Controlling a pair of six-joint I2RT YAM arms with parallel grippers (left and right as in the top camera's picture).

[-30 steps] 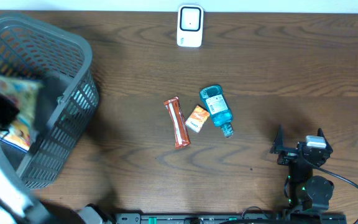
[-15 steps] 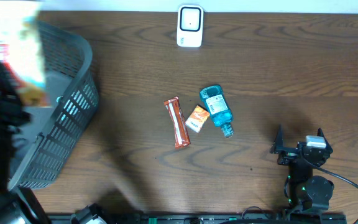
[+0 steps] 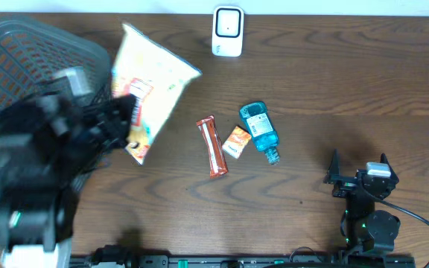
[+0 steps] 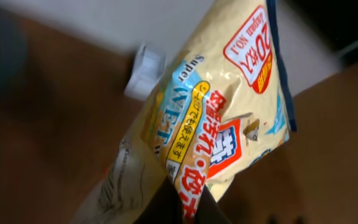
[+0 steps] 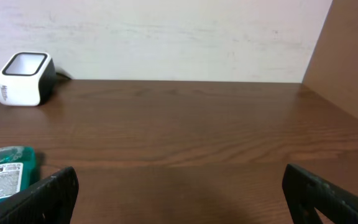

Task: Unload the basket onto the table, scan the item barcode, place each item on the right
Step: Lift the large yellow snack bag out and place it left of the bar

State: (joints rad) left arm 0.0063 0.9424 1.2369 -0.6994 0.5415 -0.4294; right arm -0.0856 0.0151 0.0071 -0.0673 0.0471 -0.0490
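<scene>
left gripper [image 3: 121,117] clamped shut on the lower end of the wet wipes pack [image 3: 153,78], which is airborne between basket [image 3: 21,45] and scanner [image 3: 228,31]. looks like soft, light, slick film, so it'll likely flop; pinch the seam edge. right gripper [image 3: 358,170] wide open, empty.

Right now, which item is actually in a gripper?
The yellow wipes pack, pinched by the left gripper; bar, orange packet and blue bottle lie loose on the table.
</scene>
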